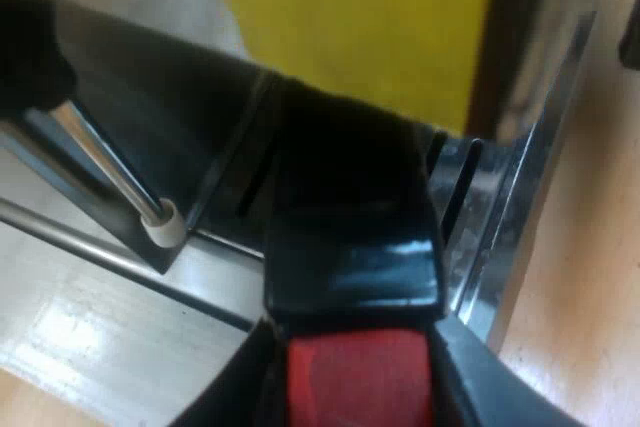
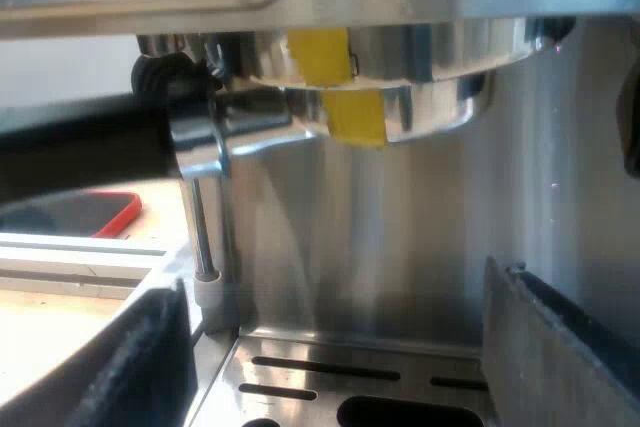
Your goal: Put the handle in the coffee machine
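Holder [image 2: 400,112] sat up in the machine [image 2: 340,237] with yellow marks [image 2: 320,57] offset, locking turn judged unfinished; left gripper [image 1: 357,387] clamped the handle [image 1: 350,217], right gripper [image 2: 340,332] wide and empty.

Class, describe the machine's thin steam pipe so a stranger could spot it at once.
Start at the shiny steel espresso machine and find its round metal head with yellow tape, above the slotted drip tray. Beside that head hangs a thin chrome pipe; it is slim, upright and white-tipped, unlike the thick black red-ended handle.
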### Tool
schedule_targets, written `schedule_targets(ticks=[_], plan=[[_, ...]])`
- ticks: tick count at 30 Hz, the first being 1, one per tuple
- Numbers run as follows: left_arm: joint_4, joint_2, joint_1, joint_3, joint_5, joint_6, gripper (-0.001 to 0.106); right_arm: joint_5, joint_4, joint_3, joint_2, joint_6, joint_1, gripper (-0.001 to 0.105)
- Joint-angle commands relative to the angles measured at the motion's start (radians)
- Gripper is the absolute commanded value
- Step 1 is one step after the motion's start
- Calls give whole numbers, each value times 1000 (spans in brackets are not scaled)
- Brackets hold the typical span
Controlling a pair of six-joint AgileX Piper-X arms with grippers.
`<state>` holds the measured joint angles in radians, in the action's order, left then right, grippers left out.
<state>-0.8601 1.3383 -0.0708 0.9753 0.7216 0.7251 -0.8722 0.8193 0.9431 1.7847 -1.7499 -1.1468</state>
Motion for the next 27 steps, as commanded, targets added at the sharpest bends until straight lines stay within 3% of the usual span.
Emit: schedule_targets(ticks=[1,6,19,22,27], plan=[[-17,-14,1,71,118,46,0,5,13,7,0,-2,3,63],[-88,-14,1,119,181,64,0,5,13,7,0,-2,3,63],[-109,-14,1,128,180,64,0,1,-16,7,0,-5,7,63],[-109,-14,1,128,180,64,0,5,-124,7,0,4,34,63],[-109,-14,1,128,180,64,0,112,-129,11,41,4,93,63]])
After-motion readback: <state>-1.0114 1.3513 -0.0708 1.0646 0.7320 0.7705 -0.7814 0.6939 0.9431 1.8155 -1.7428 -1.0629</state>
